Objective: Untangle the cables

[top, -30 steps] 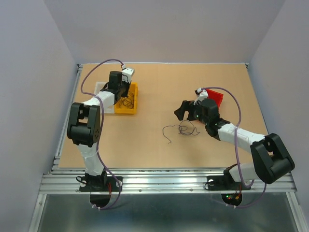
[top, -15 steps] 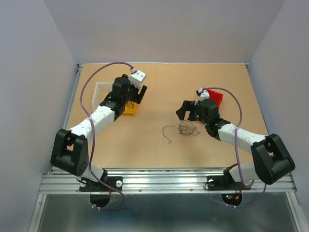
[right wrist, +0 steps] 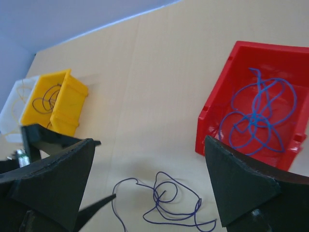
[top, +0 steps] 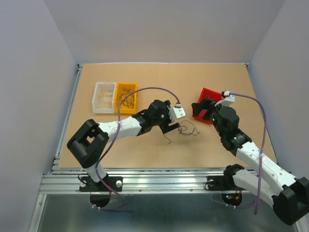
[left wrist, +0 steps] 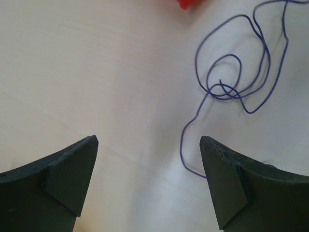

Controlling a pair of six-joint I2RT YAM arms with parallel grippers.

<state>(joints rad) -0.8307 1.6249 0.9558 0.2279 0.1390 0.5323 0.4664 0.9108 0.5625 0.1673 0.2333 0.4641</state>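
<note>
Since left gripper hangs wide open and empty right over the loose blue cables just beside the red bin, and right gripper (equally open, empty) sits by that bin, a pinch could miss the hair-thin strand or cinch the knot on the smooth tan table, 3 plain pale walls around.

Matt table (wood-look); glossy red bin

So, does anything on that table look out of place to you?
One thin blue wire lies in loose loops on the bare table, near the red bin. The other wires sit inside the red bin, the yellow bin and the white bin. Nothing looks spilled or broken.
</note>
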